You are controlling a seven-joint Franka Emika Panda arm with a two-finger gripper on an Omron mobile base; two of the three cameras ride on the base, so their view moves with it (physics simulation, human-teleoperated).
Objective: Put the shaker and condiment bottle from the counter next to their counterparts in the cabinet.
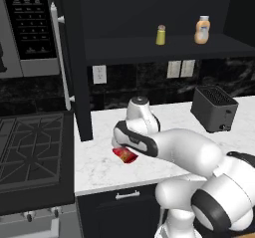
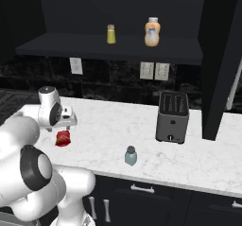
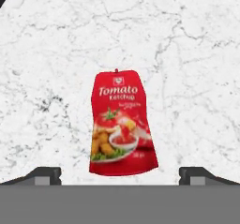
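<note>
Gripper (image 3: pixel 120 174) wide, hovering above ketchup bottle (image 3: pixel 121 123) (lying flat on worktop (image 3: pixel 187 54)), tips at 4 and 8 o'clock of it. Best drop straight, centre bottle between tips, close across width. Shaker (image 2: pixel 131 156) stands apart, near worktop front edge.

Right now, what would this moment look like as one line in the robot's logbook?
phase: reaching for condiment bottle | gripper: open, above it | shaker: on counter | cabinet: open | placed: none
</note>
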